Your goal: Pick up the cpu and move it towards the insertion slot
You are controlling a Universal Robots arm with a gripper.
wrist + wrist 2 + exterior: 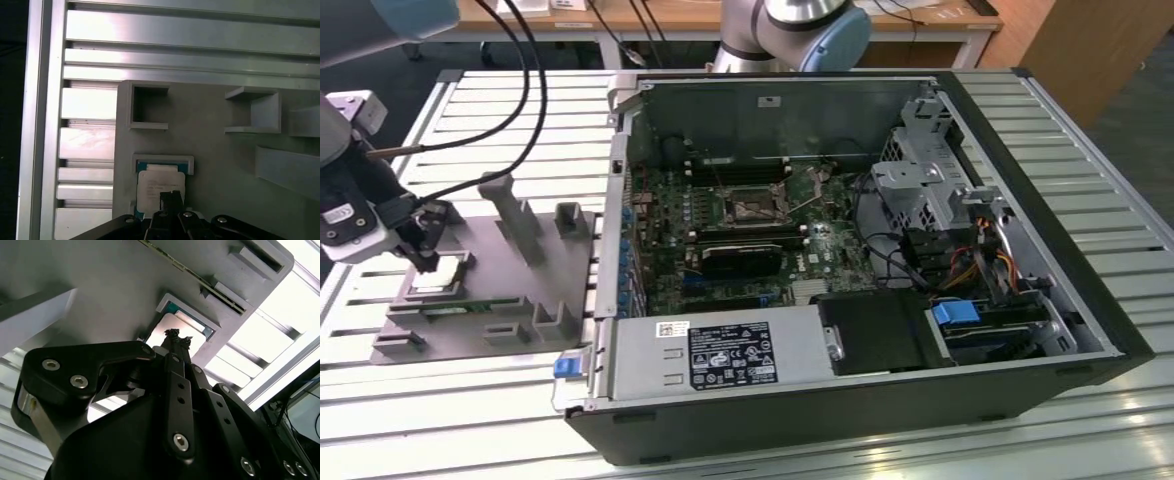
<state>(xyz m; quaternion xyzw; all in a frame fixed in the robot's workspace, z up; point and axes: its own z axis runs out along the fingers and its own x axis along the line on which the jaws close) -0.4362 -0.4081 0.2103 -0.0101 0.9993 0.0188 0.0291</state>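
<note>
Cpu (438, 268) (159, 182) (192, 335) seated flat in a framed recess near the grey plate's (520, 290) edge, at the exterior view's left. Pincer (424, 262) (170, 196) (177, 337) directly over it, drawn fully together; contact with the chip unclear. Insertion slot (754, 205) well apart, inside the open case (854, 420).

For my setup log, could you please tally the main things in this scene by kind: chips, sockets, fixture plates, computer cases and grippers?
cpu: 1
insertion slot: 1
grey fixture plate: 1
computer case: 1
gripper: 1
Total: 5
</note>
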